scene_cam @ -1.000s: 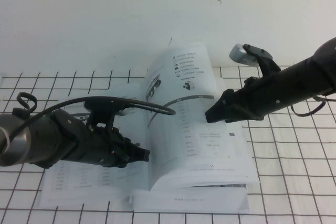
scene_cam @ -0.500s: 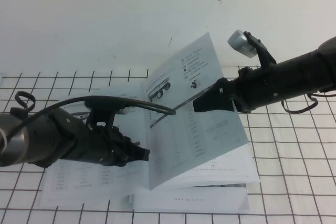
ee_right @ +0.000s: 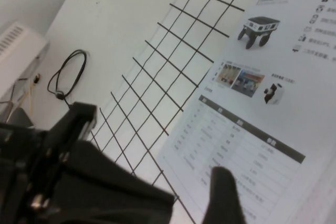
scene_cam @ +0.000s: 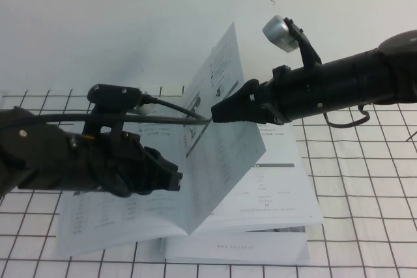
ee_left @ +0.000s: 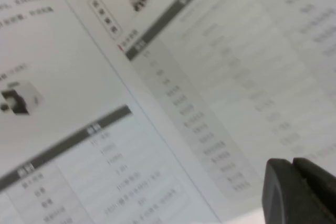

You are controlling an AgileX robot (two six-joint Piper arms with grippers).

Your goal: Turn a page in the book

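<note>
The book (scene_cam: 260,213) lies open on the gridded table. My right gripper (scene_cam: 215,114) is shut on the page (scene_cam: 225,161) and holds it steeply raised above the spine. In the right wrist view the page's face (ee_right: 252,103) shows a black flat-topped four-wheeled vehicle and a table, with one finger (ee_right: 223,198) in front of it; the other finger shows blurred at the bottom edge. My left gripper (scene_cam: 174,180) is shut and sits over the book's left-hand pages (scene_cam: 98,226), just left of the raised page. Its closed fingertips (ee_left: 296,187) show over printed tables (ee_left: 220,51).
The white table has a black grid (scene_cam: 365,200) and a plain white wall (scene_cam: 130,17) behind it. A black cable (scene_cam: 169,116) arcs from the left arm toward the page. A looped cable (ee_right: 68,74) and a white box (ee_right: 18,45) lie off to one side.
My right gripper has moved left and up with the page, which rose from a low curl to a steep stand. The left arm has lifted a good way and stays over the left pages.
</note>
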